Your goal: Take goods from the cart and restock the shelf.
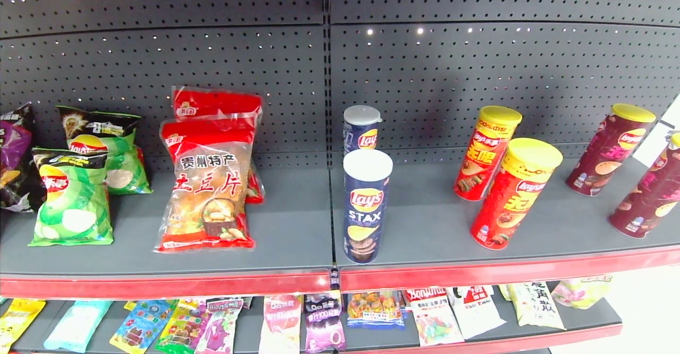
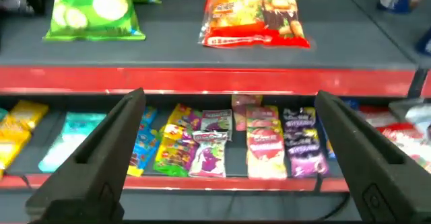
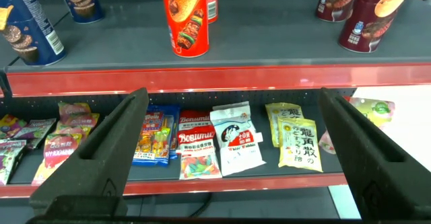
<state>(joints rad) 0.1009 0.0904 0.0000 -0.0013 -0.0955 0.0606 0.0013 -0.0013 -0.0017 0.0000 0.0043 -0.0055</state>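
Note:
The grey shelf (image 1: 287,232) with a red front edge carries green chip bags (image 1: 71,197) at the left, red potato-slice bags (image 1: 210,194), two dark blue chip cans (image 1: 365,205), two red cans with yellow lids (image 1: 512,192) and maroon cans (image 1: 611,149) at the right. My left gripper (image 2: 225,157) is open and empty, facing the shelf front below the red potato-slice bag (image 2: 256,15). My right gripper (image 3: 232,150) is open and empty too, below a red can (image 3: 185,15).
A lower shelf (image 1: 589,317) holds several flat candy and snack packets (image 1: 324,322). A perforated back panel (image 1: 425,67) closes the shelf behind. Bare shelf surface lies between the red bags and the blue cans, and between the blue and red cans.

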